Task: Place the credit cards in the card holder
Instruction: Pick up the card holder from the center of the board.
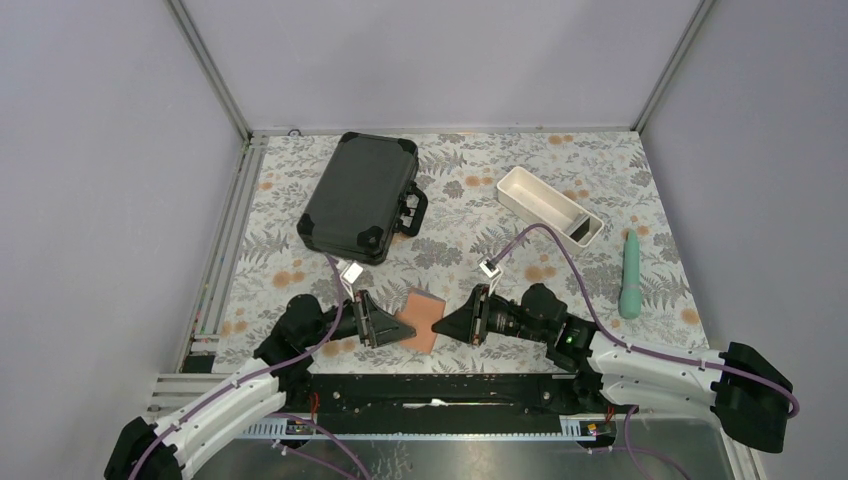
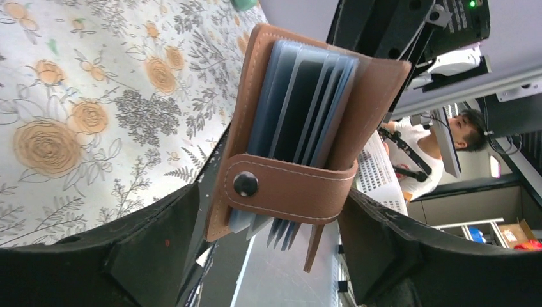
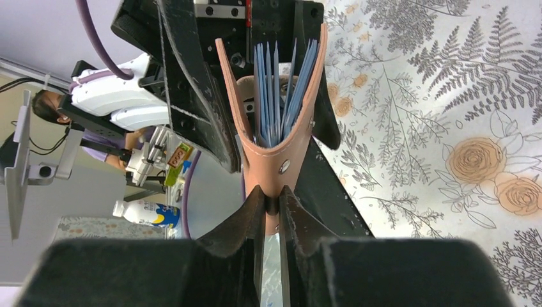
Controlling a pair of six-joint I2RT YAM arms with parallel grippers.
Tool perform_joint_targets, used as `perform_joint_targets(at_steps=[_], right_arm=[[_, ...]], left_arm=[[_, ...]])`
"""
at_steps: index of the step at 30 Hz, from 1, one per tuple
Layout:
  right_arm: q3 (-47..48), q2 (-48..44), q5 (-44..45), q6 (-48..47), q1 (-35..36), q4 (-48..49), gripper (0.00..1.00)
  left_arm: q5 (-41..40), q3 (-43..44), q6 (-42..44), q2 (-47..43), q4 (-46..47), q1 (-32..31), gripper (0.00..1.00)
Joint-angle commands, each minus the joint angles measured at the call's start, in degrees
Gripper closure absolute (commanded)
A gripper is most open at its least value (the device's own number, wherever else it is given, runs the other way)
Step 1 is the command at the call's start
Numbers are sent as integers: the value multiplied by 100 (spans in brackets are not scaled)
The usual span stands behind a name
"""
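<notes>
Top external gives us the floral worktop (image 1: 470,270) with a black hard case (image 1: 358,196) toward its far left corner. A long white tray (image 1: 540,200) sits toward the far right corner, and a teal handled tool (image 1: 630,275) lies along the right edge. Something dark and flat sits in the tray's nearer end; we cannot tell what it is.

Close to the middle of the near edge, the left pincer (image 1: 400,325) and right pincer (image 1: 442,326) face each other with the tan card holder (image 1: 420,319) tilted up between them.

In the wrist views we see the left pincer spread wide, one finger beside each cover; whether it presses on them we cannot tell. The right pincer is nearly closed, nipping a thin tan part at the card holder's folded end. A strap (image 2: 287,188) crosses the pale blue pockets (image 2: 300,96), carrying a dark snap (image 2: 246,184).
</notes>
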Motion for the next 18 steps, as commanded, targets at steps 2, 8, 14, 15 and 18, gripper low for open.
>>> perform_joint_targets(at_steps=[2,8,14,15,18], right_arm=[[344,-39,-184,-53,11,641,100],[417,-7,222,-178,11,149,100],[653,-209,1259,33,12,-1097,56],[680,-285,1519,86,11,-1324,43],[868,-491,2340,413,11,-2154,24]], left_arm=[[268,236,-215,99,769,-231,31],[134,317,-247,-26,690,-349,72],[-640,702,524,-380,-816,-364,100],[-922,848,797,-473,-1254,-393,100],[-2129,1342,1588,-574,-2520,-566,100]])
